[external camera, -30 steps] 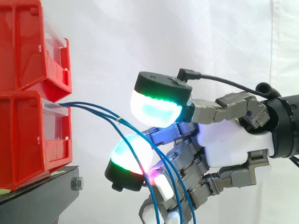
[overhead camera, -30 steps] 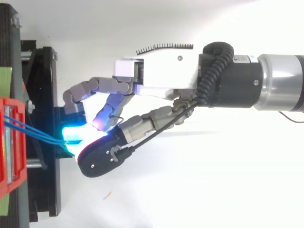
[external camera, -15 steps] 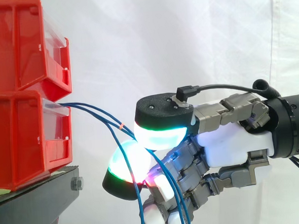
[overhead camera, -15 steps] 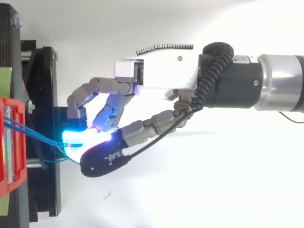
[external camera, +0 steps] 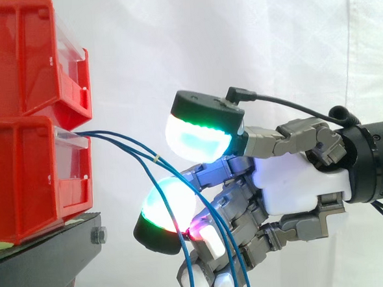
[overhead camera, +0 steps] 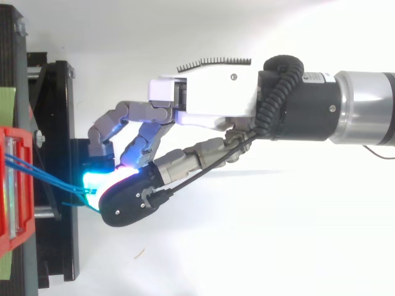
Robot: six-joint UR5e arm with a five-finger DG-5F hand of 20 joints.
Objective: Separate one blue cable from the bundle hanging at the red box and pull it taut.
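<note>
Side view: the robot hand (external camera: 292, 189) extends level from the right among blue cables (external camera: 123, 142) drooping from the red box (external camera: 31, 173). Whether it grips one, I cannot tell.

black stand (external camera: 45, 256) lower left, under the bins | hex bolt (external camera: 98, 236) on its front corner | white curtain (external camera: 250, 42) behind | pale green sheet (overhead camera: 5, 105) at stand's left edge

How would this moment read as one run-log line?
hand: among blue cables | cables: slack, from lower red bin | taut: not yet
</note>
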